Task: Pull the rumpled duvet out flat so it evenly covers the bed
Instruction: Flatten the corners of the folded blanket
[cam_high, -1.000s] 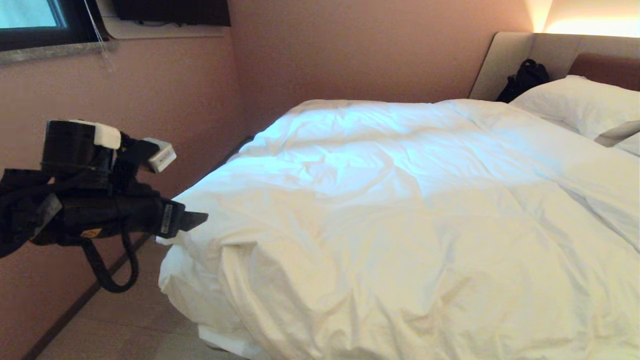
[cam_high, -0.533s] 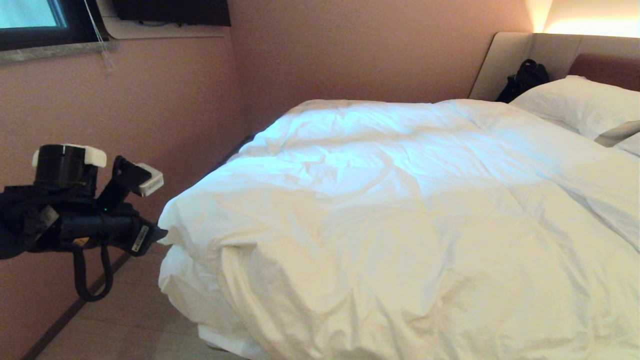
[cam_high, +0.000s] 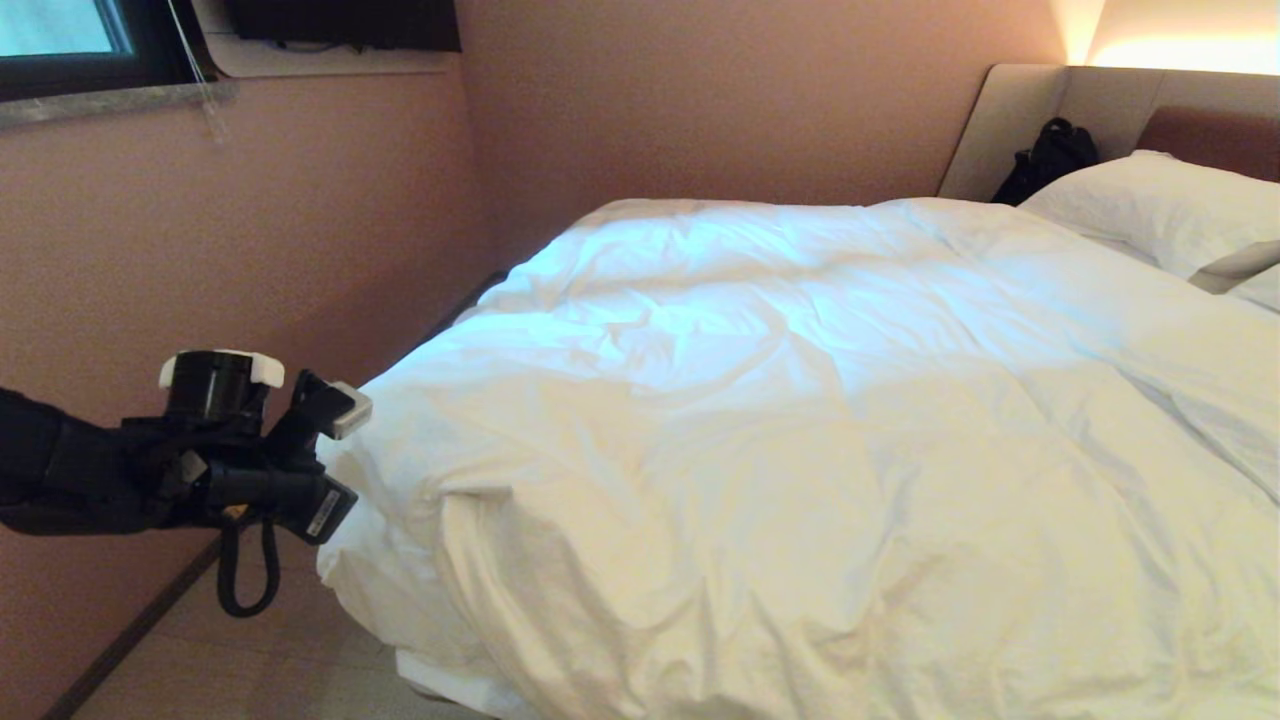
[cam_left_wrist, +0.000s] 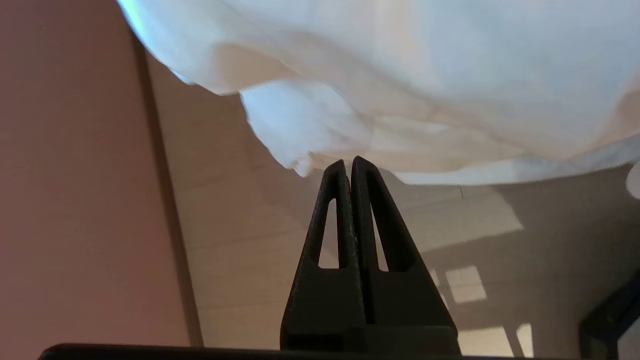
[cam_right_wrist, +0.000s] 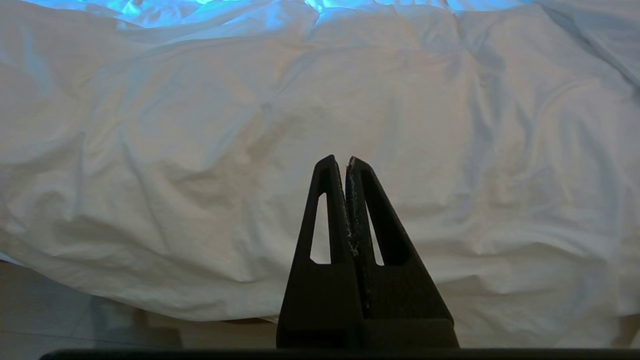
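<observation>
1. The duvet is matt white cloth, creased and puffy.
2. The pillow is smooth white cloth.
3. The left pincer is matt black plastic, faintly grainy.
4. The headboard looks padded and matt.
5. The floor is smooth with a dull sheen.

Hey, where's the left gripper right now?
In the head view, the left gripper is low on the left, at the duvet's near left corner, between the bed's side and the pink wall.

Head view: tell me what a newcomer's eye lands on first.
The puffy white duvet fills most of the picture, creased and bunched at the near corner of the bed. At the left, the left gripper sits at that corner, fingers shut at the hanging edge. White pillows lie at the far right, by the headboard.
</observation>
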